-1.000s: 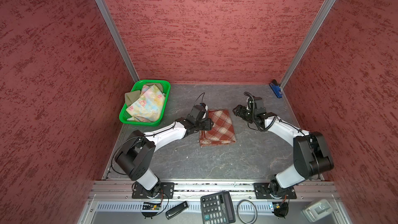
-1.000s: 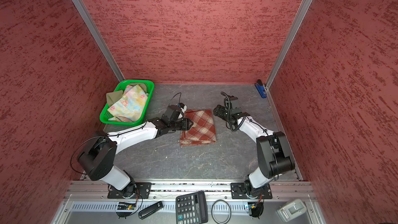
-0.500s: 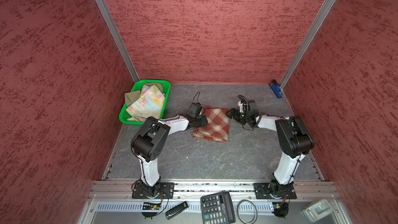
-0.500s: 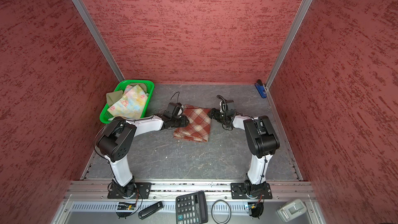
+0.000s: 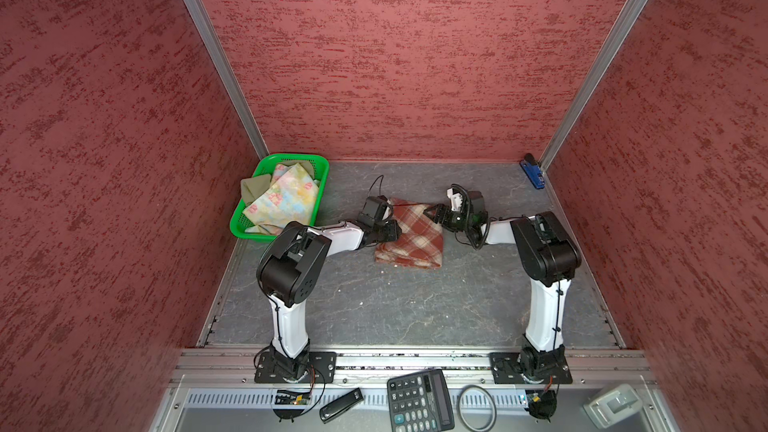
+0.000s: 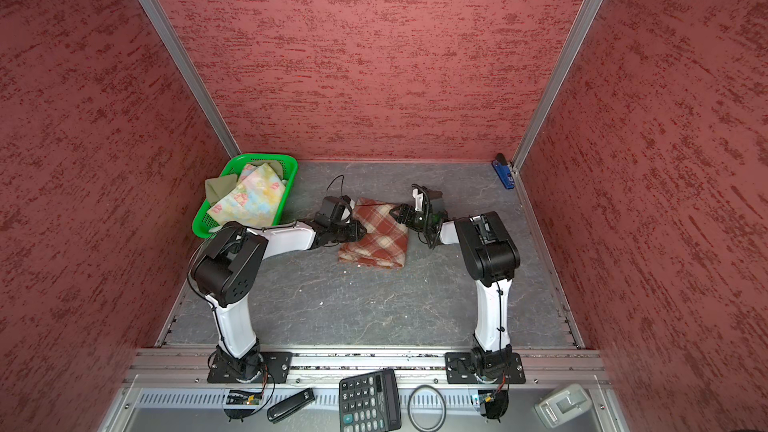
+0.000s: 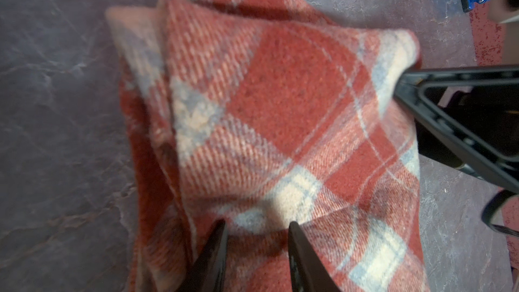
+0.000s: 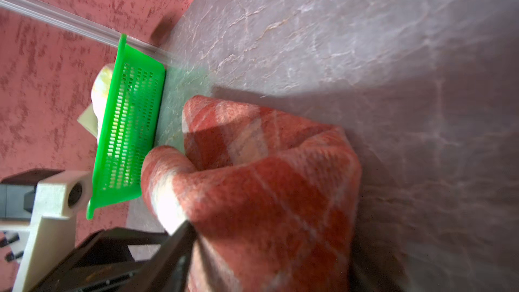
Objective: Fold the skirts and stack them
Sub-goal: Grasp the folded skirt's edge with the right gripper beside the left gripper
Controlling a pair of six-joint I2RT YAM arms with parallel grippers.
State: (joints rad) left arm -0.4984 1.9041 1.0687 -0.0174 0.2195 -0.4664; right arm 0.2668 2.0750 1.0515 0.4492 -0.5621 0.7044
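I have the plaid skirt [image 5: 409,234] part-folded mid-worktop, left gripper [image 7: 255,230] narrowed on a cloth ridge, right gripper's [image 5: 432,211] grip unclear, floral skirt [image 5: 284,199] and olive skirt [image 5: 253,189] untouched in the basket [image 5: 322,168] at ten o'clock

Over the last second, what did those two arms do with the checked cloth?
Both arms lowered their elbows and drew in on the plaid skirt, which slid slightly toward the basket. The left gripper narrowed over a raised fold; the right gripper came onto the opposite edge, closing. The floral skirt and olive skirt stayed put.
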